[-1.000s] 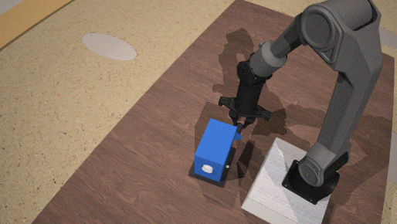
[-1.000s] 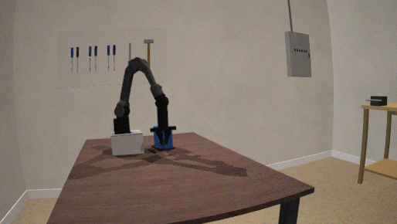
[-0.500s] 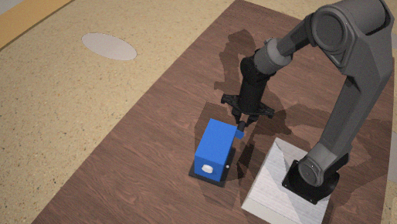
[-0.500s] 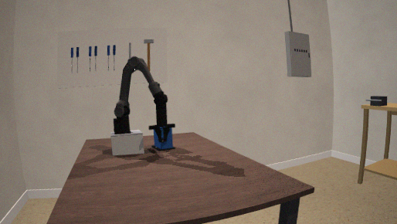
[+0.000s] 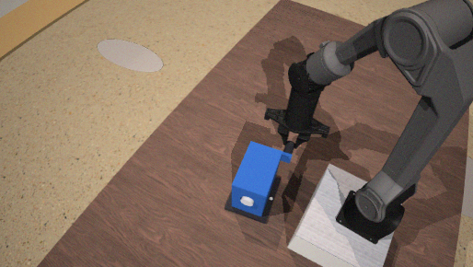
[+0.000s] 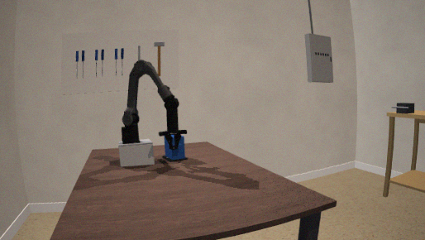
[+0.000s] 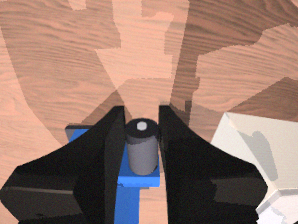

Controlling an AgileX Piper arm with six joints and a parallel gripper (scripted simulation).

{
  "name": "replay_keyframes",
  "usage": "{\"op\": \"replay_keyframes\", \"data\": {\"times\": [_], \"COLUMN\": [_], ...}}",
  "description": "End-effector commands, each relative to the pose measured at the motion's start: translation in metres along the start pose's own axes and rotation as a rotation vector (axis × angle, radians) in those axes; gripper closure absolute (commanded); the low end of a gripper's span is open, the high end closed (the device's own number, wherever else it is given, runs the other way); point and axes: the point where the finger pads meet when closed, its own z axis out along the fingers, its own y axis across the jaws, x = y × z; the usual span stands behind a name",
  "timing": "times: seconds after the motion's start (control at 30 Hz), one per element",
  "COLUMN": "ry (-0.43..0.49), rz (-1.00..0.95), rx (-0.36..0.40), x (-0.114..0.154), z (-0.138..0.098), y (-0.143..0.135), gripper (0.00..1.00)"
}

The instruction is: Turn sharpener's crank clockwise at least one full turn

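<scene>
A blue box-shaped sharpener (image 5: 256, 179) stands on a dark baseplate on the wooden table, with a white round opening on its near face. Its blue crank arm (image 5: 285, 156) sticks out at the top of the far right side and ends in a grey cylindrical handle (image 7: 141, 145). My gripper (image 5: 292, 144) points down from above and is shut on that handle. In the wrist view the handle sits between both black fingers, with the blue crank arm (image 7: 136, 189) below it. In the exterior view the sharpener (image 6: 174, 151) stands far off, under the gripper.
My arm's base stands on a pale grey block (image 5: 333, 218) right of the sharpener, close to it. The table edge runs along the left. A wooden side table (image 6: 407, 145) stands far off at the right of the room.
</scene>
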Motion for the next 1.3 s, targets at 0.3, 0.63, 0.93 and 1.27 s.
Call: {"op": "replay_keyframes", "data": {"times": [0.3, 0.63, 0.93, 1.27], "ry": [-0.004, -0.004, -0.003, -0.003], "rz": [0.000, 0.000, 0.000, 0.000], "rx": [-0.004, -0.004, -0.004, -0.004], "x": [-0.001, -0.001, -0.001, 0.000], "z": [-0.012, -0.022, -0.028, -0.035], "y": [0.002, 0.006, 0.010, 0.016], "gripper": [0.80, 0.80, 0.80, 0.80]}}
